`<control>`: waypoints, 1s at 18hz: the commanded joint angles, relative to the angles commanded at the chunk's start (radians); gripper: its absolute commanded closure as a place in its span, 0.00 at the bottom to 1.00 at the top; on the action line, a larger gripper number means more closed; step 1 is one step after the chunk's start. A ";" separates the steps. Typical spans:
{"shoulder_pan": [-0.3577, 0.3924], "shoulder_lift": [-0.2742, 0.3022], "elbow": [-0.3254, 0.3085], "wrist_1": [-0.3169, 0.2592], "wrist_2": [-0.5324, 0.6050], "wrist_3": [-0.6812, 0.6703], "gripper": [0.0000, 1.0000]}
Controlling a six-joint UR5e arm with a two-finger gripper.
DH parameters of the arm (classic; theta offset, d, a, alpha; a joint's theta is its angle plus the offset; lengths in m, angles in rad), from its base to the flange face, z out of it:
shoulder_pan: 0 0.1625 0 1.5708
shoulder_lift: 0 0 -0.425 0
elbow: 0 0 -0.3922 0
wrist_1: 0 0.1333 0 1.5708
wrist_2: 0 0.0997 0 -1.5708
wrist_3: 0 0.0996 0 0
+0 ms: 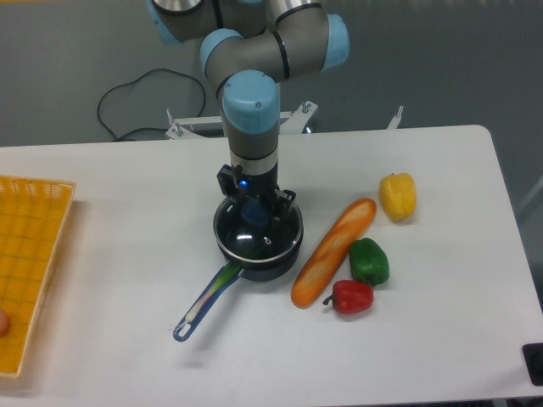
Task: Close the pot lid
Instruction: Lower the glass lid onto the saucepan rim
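The pot (257, 254) sits near the middle of the white counter (424, 339). It is small, round and dark. Its long thin handle (206, 298) is blue and green, and it points toward the front left of the counter.

The lid (254, 237) lies on top of the pot. It is clear glass with a thin shiny rim, and the rim seems to line up with the pot's edge all the way round. The blue knob (255, 211) is in the middle of the lid.

The gripper (254, 206) comes straight down from above, right over the middle of the lid. Its two dark fingers (283, 200) stand on either side of the knob, very close to it. I cannot tell if they are squeezing the knob or just standing beside it.

To the right of the pot lies a long loaf of bread (333, 253), tilted. A green pepper (369, 262) and a red pepper (350, 297) sit next to the near end of the bread. A yellow pepper (398, 197) sits farther back, just beyond its far end. A yellow basket (30, 263) rests at the left edge of the counter, well apart from the pot.
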 joint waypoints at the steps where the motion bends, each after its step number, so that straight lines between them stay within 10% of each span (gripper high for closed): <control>1: 0.000 -0.002 0.000 0.002 0.000 0.000 0.49; 18: -0.020 -0.020 0.003 0.021 0.023 -0.025 0.46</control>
